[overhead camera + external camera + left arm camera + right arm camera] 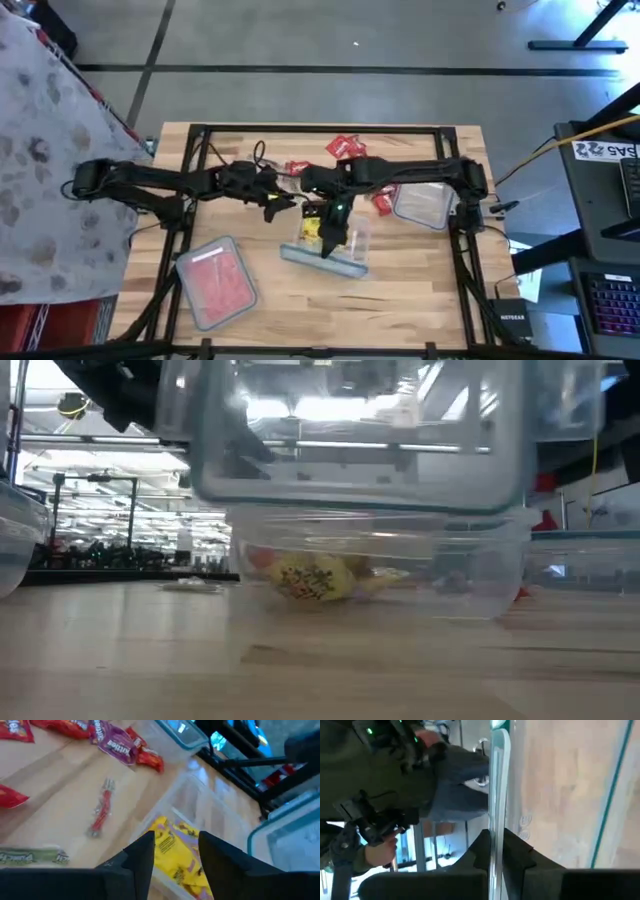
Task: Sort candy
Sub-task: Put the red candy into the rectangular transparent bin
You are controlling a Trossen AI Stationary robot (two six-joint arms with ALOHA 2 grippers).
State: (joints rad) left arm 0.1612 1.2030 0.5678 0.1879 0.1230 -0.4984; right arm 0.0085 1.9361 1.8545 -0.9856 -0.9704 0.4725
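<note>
The light wooden desk (420,290) carries a clear plastic tub (335,245) near its middle. The right claw (492,852) pinches the tub's rim, tipping it. The left claw (175,855) hangs open just above yellow wrapped candy (175,857) inside that tub. Red and purple candy (117,742) lies toward the far edge.

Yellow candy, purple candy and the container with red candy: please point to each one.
Yellow candy (175,852): left wrist view, middle of wrapper.
Purple candy (116,745): left wrist view, middle of wrapper.
Container with red candy (236,249): high view, its rim.
</note>
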